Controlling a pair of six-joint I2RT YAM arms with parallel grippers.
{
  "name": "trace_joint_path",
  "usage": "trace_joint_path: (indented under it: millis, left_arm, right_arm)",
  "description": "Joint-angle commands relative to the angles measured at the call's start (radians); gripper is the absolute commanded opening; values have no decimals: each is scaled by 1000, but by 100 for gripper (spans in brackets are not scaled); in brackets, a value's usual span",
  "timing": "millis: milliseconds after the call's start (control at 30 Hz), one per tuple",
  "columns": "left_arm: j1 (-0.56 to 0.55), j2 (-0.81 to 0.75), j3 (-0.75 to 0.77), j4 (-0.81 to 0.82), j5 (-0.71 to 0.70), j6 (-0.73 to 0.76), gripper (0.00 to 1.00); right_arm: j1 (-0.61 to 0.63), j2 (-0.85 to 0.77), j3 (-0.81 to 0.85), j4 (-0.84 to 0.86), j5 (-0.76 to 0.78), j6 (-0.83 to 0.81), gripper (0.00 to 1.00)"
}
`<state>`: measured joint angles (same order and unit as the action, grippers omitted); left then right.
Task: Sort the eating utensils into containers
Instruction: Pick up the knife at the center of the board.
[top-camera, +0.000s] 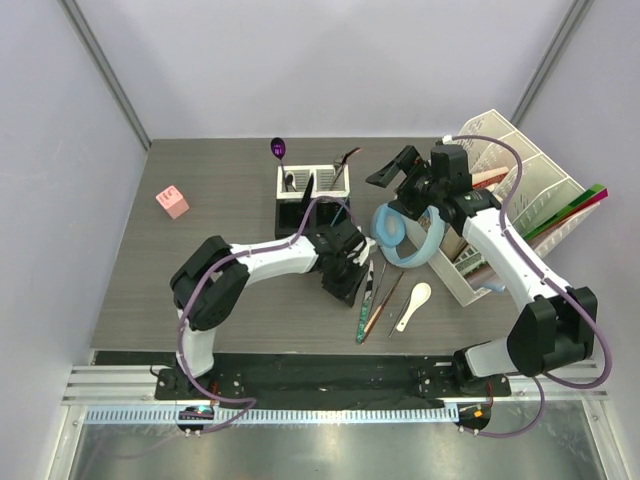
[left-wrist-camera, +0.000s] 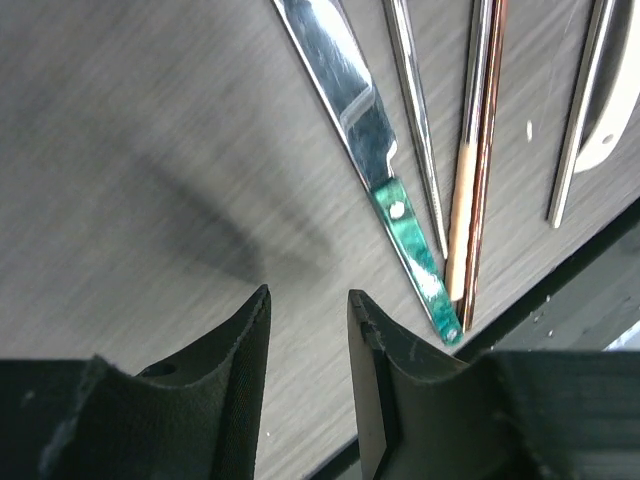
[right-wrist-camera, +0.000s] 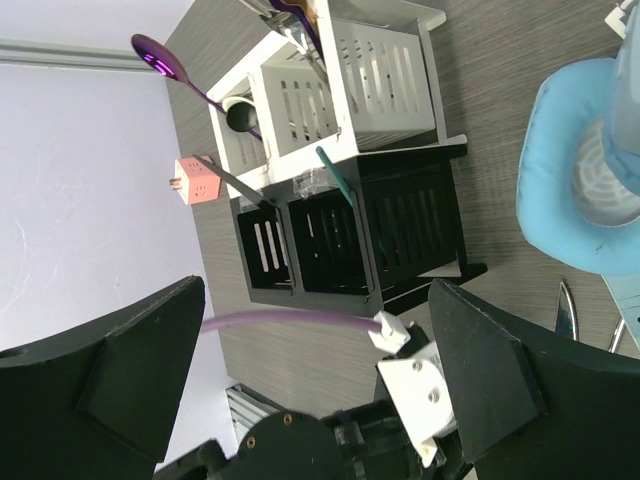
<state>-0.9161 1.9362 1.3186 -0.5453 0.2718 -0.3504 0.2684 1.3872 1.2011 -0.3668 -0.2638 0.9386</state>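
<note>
Left gripper (left-wrist-camera: 308, 300) is hovering low over the grey wood-grain tabletop (left-wrist-camera: 150, 150), its matte black jaws standing partly apart with nothing between them. Loose cutlery is lying in a rough fan just beyond them: a knife (left-wrist-camera: 385, 190) with a mirror-bright blade and a mottled green handle, a thin steel piece (left-wrist-camera: 415, 120) beside it, then a pair of copper-brown chopsticks (left-wrist-camera: 478, 170) pressed together. A glossy white spoon (left-wrist-camera: 610, 130) is showing at the frame edge. From the top view this group is sitting just right of the left gripper, toward the near edge. Right gripper (right-wrist-camera: 315, 290) is hanging just right of the caddy (right-wrist-camera: 385, 65), jaws spread wide and gripping nothing. The caddy is showing square slotted compartments, some white plastic and some black. A purple metallic spoon (right-wrist-camera: 160, 55) is leaning out of a white one, bowl up. A slim teal stick (right-wrist-camera: 335, 175) is poking out of a black one. A soft-looking light blue ring (right-wrist-camera: 560, 170) is lying right of the caddy, and a pink block (top-camera: 172, 202) is sitting well off to its left.
</note>
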Motion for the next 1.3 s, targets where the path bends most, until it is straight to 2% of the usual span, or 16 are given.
trace_joint_path:
  millis: [0,267,533,733,867,1067,1267]
  left_arm:
    - [-35,-65,-18,-21,-9,16,37]
    - [-63,-42,42,-42,-8,19,38]
    - [-66,47,151,-77,4,21,38]
    - [-81,168,284,-166,-23,31,38]
    - [-81,222,320,-212,-40,22,38]
    - [-81,233,304,-255,-60,11,37]
    - [-81,198,212,-251,-80,-9,36]
  right_arm:
    - [2,15,29,28,12,11,100]
    - [14,19,5,42,1,12,100]
    - [9,-19,-20,39,-5,-1,100]
    - [-55,-77,-46,8,11,-23,100]
    - [-90,-103,-80,8,-6,-24,100]
    - [-93,-97,-80,-1,11,-21,100]
    - [-93,-73,-51,-9,14,-21,100]
